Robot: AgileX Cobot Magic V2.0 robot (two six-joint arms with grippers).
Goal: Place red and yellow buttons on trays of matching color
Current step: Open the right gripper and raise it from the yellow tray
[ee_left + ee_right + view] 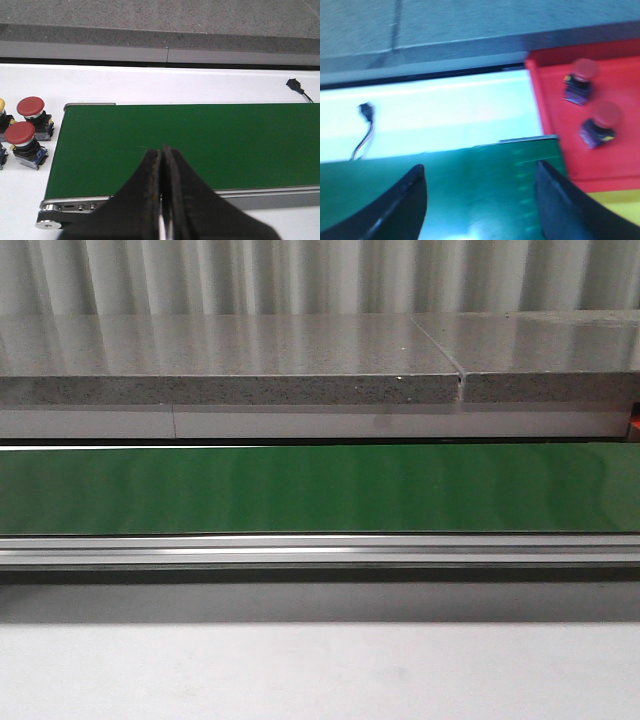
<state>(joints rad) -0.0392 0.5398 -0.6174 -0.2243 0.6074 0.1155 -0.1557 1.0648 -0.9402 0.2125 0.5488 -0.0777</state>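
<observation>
In the front view we see only a green belt (320, 488) running across the frame, with a metal rail (320, 550) along its near edge and a grey stone ledge (230, 365) behind it; neither arm appears there.

From the left wrist view, our left end effector (162, 200) hangs over the near edge of the belt with its two black fingers pressed together, holding nothing. Beside the end of the belt, on the white table (150, 87), stand two red buttons (30, 106) (20, 133), close to each other. At the frame edge next to them we catch a sliver of a yellow button (1, 105). A small black plug (294, 85) lies on the table beyond the belt.

From the right wrist view, which is blurred, our right end effector (480, 200) is spread wide above the belt, nothing between its fingers. Just off the belt's end sits the red tray (545, 100) with two red buttons (584, 67) (606, 114) in it. A yellow tray (620, 205) adjoins it.
</observation>
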